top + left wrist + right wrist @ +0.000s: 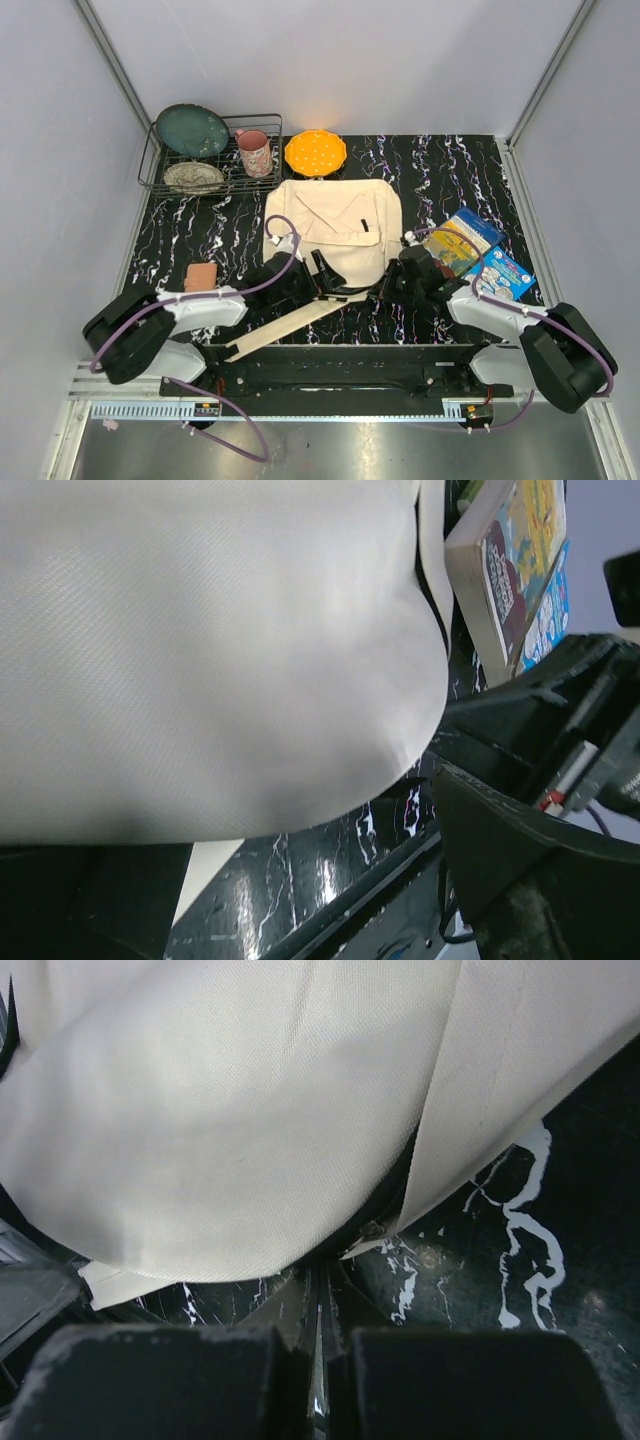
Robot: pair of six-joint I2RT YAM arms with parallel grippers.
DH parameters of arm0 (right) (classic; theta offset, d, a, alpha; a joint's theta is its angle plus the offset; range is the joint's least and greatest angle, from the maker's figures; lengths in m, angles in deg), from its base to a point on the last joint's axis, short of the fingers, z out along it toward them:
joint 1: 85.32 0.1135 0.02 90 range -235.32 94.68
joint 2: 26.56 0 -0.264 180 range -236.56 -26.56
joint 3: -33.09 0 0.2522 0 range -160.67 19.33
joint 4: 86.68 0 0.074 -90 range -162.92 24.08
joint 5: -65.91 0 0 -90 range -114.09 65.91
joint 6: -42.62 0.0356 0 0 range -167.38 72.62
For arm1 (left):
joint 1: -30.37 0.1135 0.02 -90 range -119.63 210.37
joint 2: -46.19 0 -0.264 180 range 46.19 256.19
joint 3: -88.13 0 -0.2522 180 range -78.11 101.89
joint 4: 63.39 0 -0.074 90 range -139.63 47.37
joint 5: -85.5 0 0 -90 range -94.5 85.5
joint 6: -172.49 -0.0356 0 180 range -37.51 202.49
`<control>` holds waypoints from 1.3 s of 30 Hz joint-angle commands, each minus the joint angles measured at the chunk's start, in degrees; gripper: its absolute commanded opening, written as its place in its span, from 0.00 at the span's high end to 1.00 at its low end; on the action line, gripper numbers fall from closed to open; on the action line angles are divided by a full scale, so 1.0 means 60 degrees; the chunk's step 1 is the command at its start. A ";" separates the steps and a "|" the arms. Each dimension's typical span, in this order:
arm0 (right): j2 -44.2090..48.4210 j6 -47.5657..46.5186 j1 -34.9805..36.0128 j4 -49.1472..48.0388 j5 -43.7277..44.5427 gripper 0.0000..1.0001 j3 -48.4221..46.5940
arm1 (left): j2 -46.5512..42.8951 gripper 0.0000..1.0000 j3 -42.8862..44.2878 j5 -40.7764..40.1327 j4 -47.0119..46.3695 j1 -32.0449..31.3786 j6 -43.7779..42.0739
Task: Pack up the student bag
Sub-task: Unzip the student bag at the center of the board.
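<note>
Cream student bag flat; left claw, right claw at near edge.

Bright, even light; student bag blurred close-up; soft shadows.

We see the student bag near the centre of the top view, a bit above the middle: a large cream canvas backpack, lying flat w/ its front side up. The front flap shows diagonal folds and has one small black pull on it. At the btm edge sit black buckles. From there a long cream webbing strap runs toward the lower left. In the left wrist view the bag fills the upper left as smooth fabric w/ a rounded corner. In the right wrist view it covers the upper part, w/ one overlapping edge going diagonally.
</note>
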 commanded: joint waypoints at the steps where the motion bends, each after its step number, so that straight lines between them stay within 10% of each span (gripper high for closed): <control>1: 0.0648 0.0073 0.0109 0.0256 0.0611 1.00 0.0057 | 0.1048 0.01 0.0567 -0.0357 -0.2114 -0.0063 0.1060; 11: 0.1734 -0.0454 0.0095 0.2252 0.2546 1.00 -0.0177 | 0.0934 0.31 0.0685 -0.1030 -0.1662 0.0141 0.0769; 19: 0.1675 -0.0777 0.0095 0.2325 0.2590 1.00 -0.0309 | 0.0305 1.00 0.0363 -0.0885 -0.1251 0.1123 0.0169; 39: -0.0667 -0.2330 -0.0740 0.3236 0.4348 1.00 -0.2639 | -0.2595 1.00 -0.0795 -0.1177 0.0653 0.1505 -0.1707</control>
